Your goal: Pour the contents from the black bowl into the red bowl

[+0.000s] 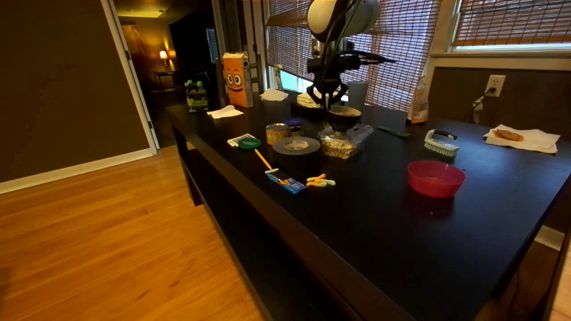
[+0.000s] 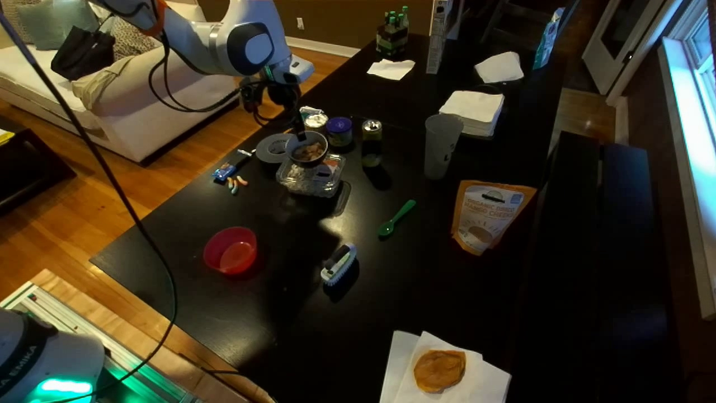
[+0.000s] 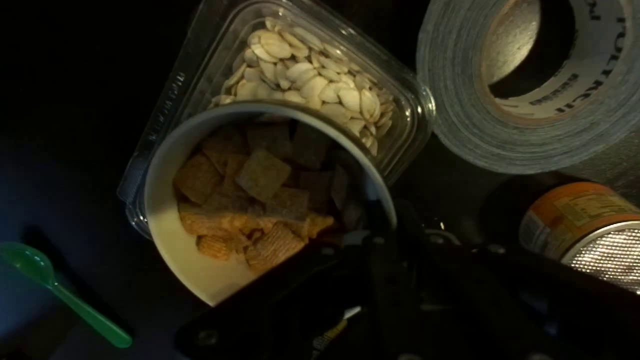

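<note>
The pincer grips the black bowl.

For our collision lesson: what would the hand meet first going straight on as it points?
Pointing down, the hand would probably bring the black bowl it holds onto the clear seed container first; any gap is unclear.

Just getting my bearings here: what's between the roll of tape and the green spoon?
A clear container of pale seeds, in all three views; in the wrist view, the black bowl, held above, hides part of it.
</note>
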You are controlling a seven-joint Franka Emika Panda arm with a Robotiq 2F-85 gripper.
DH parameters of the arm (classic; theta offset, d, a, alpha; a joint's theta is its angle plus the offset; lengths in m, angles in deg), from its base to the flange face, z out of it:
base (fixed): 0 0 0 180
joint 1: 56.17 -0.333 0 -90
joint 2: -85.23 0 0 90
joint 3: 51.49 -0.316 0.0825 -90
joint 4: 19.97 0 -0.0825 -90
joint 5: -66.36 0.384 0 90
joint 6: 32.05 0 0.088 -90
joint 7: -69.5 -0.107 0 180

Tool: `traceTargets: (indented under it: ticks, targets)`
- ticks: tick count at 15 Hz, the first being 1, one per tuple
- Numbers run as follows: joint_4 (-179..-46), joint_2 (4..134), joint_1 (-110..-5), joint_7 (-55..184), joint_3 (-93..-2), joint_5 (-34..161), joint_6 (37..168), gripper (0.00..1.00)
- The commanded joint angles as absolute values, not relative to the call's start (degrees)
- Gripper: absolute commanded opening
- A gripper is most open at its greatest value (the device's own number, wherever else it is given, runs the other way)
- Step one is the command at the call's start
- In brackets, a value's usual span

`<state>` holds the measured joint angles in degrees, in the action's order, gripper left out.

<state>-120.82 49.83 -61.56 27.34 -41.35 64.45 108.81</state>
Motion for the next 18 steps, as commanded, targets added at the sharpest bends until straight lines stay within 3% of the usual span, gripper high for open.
traceTargets:
  ticks: [1, 9, 18]
  targets:
    - [-127.9, 57.5, -60.9, 28.3, -42.6, 66.8, 105.7, 0.02]
    - [-145.4, 70.1, -56.0, 37.8, -49.7, 84.6, 105.8, 0.02]
    - [-163.7, 78.2, -53.3, 46.1, -49.4, 104.8, 109.8, 0.02]
